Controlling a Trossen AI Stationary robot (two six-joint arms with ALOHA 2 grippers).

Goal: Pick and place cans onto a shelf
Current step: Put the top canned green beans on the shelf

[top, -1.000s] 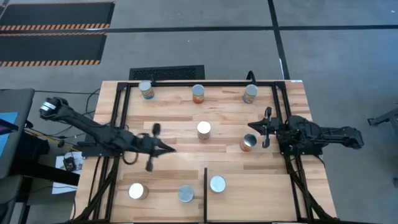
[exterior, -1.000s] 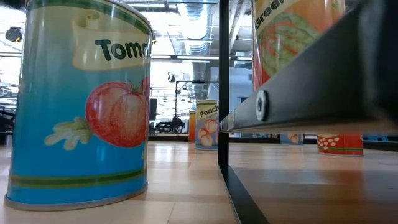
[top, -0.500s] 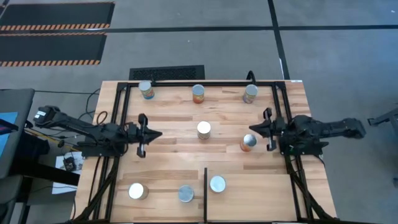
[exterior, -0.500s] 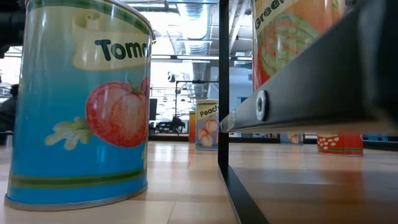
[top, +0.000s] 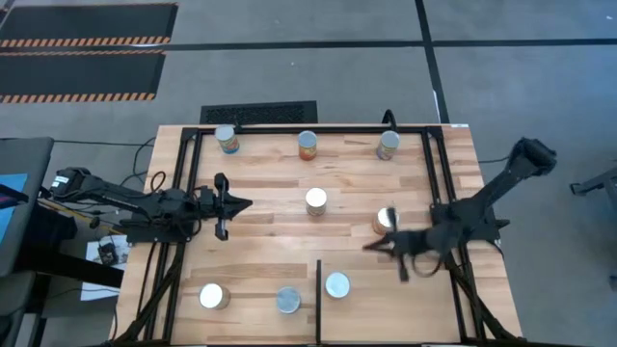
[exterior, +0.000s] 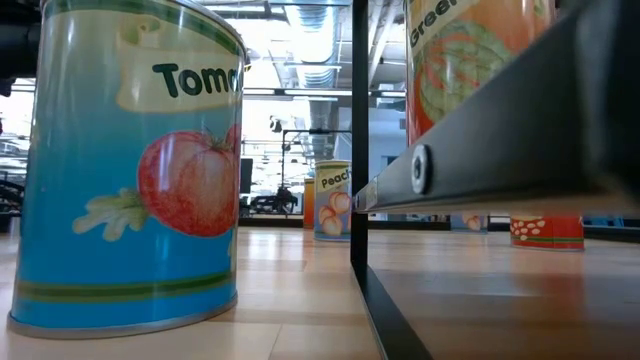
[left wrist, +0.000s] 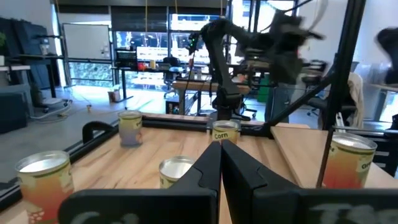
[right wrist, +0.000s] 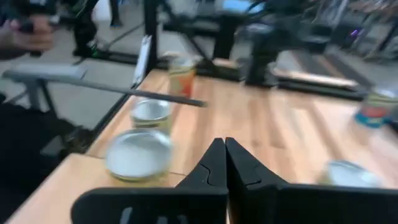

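From above, eight small cylindrical tin cans with shiny tops stood on the light butcher-block wooden surface (top: 280,217): three along the twelve o'clock edge (top: 226,140) (top: 308,145) (top: 388,145), one at the centre (top: 316,200), one toward three o'clock (top: 385,221), and three near six o'clock (top: 211,296) (top: 288,301) (top: 336,285). Only the overhead camera gave that count. The low camera instead read labels: a blue tomato can (exterior: 135,165) loomed close, with a peach can (exterior: 334,200) farther back.

The thin black divider bar (top: 318,289) split the six o'clock row, leaving one can on its three o'clock side and two on its nine o'clock side, so the shelf section (top: 386,304) held a single can.

The left tool (top: 227,205) sat at nine o'clock, fingers clenched together on nothing (its wrist camera showed them pressed tip to tip (left wrist: 221,163)). The right tool (top: 386,247) had swung from beside the three o'clock can down toward five o'clock since a second earlier, and it too was clamped shut and empty, as its wrist view showed (right wrist: 225,163). The left arm had drawn back from the middle toward nine o'clock over that same second.
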